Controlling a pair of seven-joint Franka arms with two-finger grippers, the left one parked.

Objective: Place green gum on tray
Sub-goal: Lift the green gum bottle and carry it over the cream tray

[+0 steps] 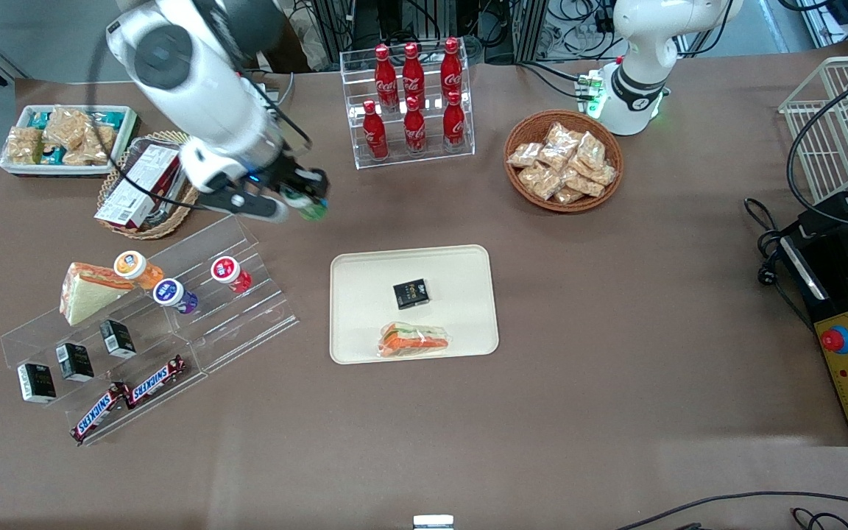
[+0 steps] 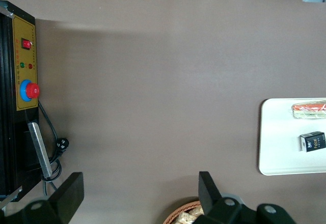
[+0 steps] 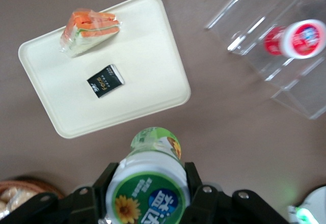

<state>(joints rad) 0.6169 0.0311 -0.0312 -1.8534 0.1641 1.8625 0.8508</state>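
Front view: gripper, upper left of centre in frame, holds the green gum clamped between its fingers, in the air above bare table, farther from the camera than the tray and apart from it. Right wrist view: green gum sits pinched between both fingers, lid facing the camera; the tray carries a sandwich and a black box.

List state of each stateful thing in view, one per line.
gripper: shut on green gum, raised above the table, not yet over tray
green gum: held, lid on
tray: on table, holds black packet and sandwich
wrapped sandwich: lying on tray, sealed
black packet: flat on tray
red-lidded bottle: on acrylic shelf, capped
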